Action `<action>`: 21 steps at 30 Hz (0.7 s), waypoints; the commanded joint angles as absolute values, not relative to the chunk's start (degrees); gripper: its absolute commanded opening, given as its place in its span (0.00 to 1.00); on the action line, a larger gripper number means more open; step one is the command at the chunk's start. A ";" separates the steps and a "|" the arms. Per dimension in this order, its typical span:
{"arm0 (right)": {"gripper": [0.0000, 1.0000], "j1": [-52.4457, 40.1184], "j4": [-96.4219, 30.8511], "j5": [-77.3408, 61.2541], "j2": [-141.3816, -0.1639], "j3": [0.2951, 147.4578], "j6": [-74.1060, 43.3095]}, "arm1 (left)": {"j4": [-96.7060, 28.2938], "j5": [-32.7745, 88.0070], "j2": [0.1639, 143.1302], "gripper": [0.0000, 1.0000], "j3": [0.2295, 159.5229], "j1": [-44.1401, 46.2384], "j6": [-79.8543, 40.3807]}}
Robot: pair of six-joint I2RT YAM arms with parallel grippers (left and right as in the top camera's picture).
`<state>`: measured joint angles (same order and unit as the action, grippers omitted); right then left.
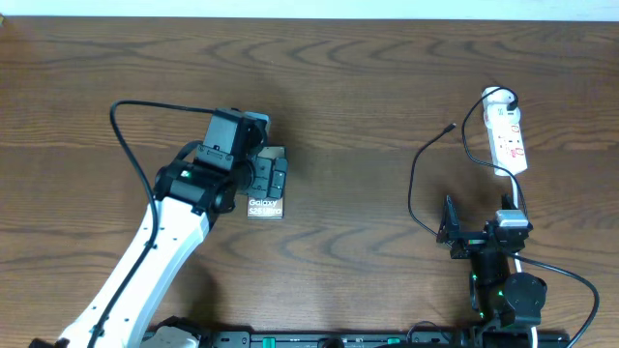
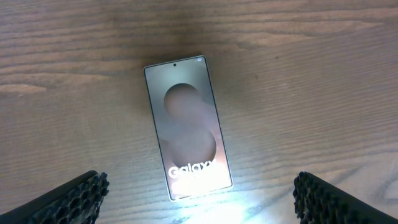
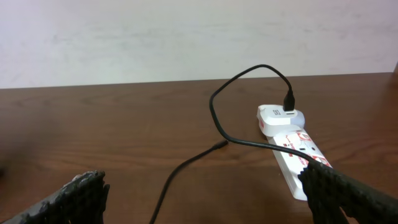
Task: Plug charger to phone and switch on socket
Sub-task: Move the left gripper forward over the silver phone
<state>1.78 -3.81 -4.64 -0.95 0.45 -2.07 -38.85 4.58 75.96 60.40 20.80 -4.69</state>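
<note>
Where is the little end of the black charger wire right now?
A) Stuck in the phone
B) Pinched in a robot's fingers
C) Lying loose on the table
C: the charger tip lies loose on the table beside the socket, far from the phone, with nothing gripping it.

— Overhead looks straight down from well above, taking in the whole surface [image 1: 368,97], edge to edge.
— Left wrist hangs close, facing down on the phone [image 2: 186,124], which overhead shares. Right wrist sits low, looking level toward the far edge, sharing the socket [image 3: 291,163].
</note>
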 commanded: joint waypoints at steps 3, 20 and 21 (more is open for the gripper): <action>0.99 1.45 -4.03 -4.43 -0.43 0.32 -1.19 | -35.77 5.06 82.26 0.98 61.14 20.93 -8.93; 0.99 1.45 -4.03 -4.43 -0.43 0.32 -1.19 | -26.83 1.83 100.49 0.98 61.14 20.93 -13.41; 0.99 1.45 -4.03 -4.43 -0.43 0.32 -1.19 | -26.63 1.83 100.88 0.98 61.14 20.93 -13.41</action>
